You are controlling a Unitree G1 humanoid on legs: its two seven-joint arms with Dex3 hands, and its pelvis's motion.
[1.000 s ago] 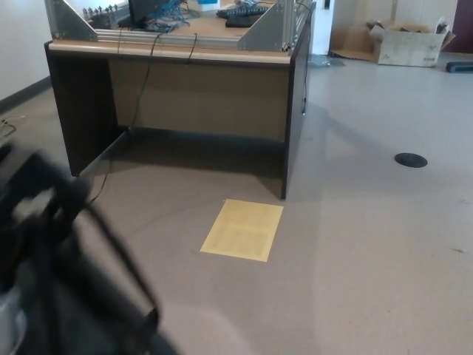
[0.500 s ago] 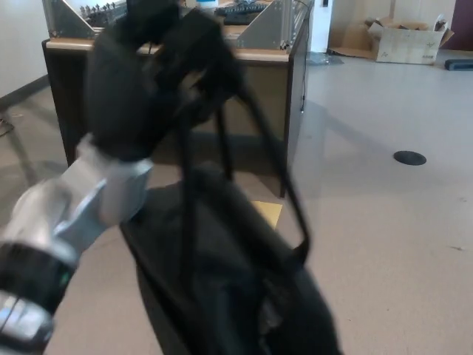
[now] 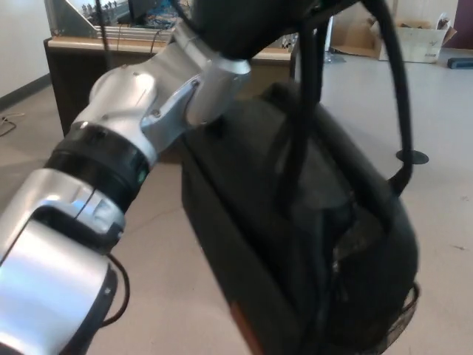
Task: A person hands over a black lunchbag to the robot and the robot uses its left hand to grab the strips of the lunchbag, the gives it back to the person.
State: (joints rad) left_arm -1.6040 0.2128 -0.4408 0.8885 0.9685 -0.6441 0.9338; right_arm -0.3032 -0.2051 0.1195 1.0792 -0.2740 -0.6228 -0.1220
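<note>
A black lunchbag (image 3: 295, 237) hangs in the air close to the camera, filling the centre and right of the view. Its body tilts, with the top edge sloping from upper left to lower right. The bag looks closed, and nothing of its contents shows. Two black strips (image 3: 392, 81) rise from it to the top of the picture, where the robot's left hand (image 3: 244, 22) holds them with its fingers closed round them. The hand is partly cut off by the upper edge. The silver and black left arm (image 3: 111, 170) runs from the lower left corner up to that hand.

Behind it stands a dark worktop (image 3: 66, 66) with metal framing on top, and a cardboard box (image 3: 423, 41) sits on the grey floor (image 3: 443, 200) at the far right.

Compared with half a second ago, the hand is higher, and the bag has lifted and swung right.
</note>
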